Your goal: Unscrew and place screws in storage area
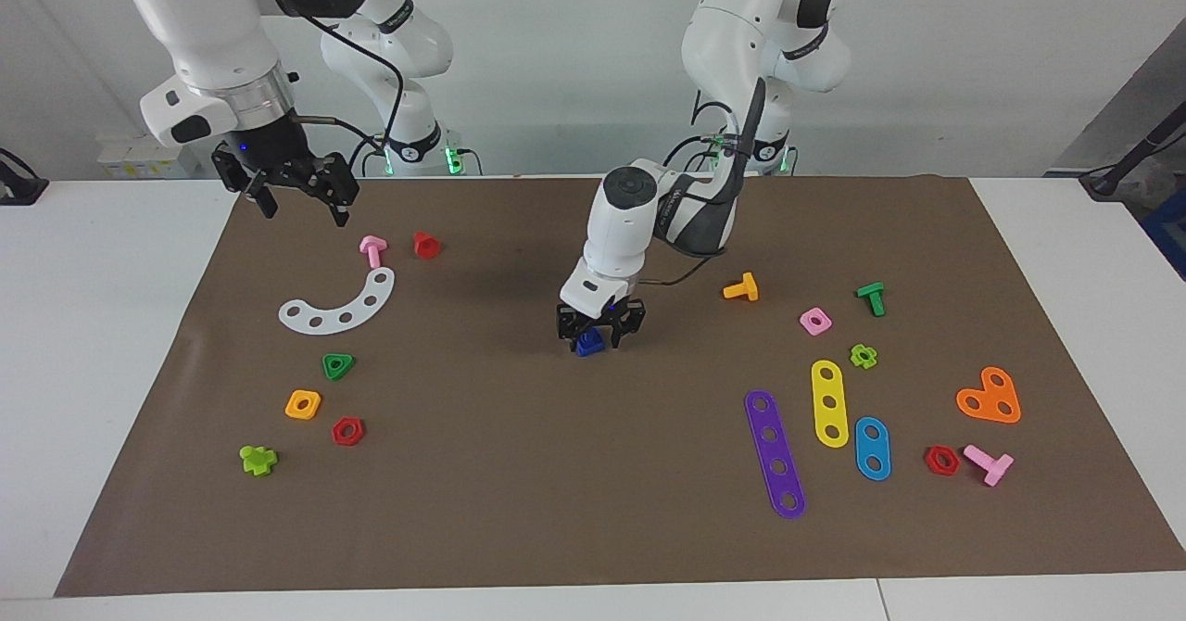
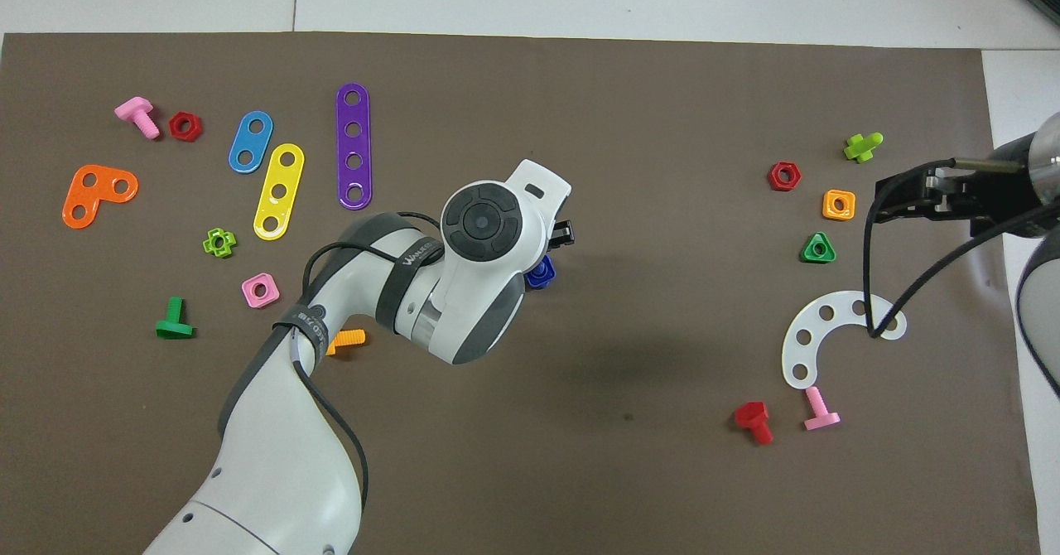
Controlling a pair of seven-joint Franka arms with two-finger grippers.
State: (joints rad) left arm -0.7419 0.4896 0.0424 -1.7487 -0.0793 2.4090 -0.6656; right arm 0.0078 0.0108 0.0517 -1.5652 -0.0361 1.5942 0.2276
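The blue screw [image 1: 589, 345] is lying mid-mat on the surface [image 1: 93, 371], the left tool [image 1: 599, 332] sitting low around it; whether it is gripping, I cannot tell. The right tool [image 1: 298, 196] is hanging open over the mat's edge near the white strip [image 1: 339, 306].

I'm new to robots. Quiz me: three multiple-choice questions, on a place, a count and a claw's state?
1. Where is the small blue plastic screw? A) at the left claw, mid brown paper mat B) beside the purple strip C) off the mat
2. Holes in the white curved plastic strip? A) three B) five C) seven
3. The right claw is: A) shut on a pink screw B) resting on the mat C) open, raised, empty
A: claw lowered over it. B: five show. C: jaws apart, in air.
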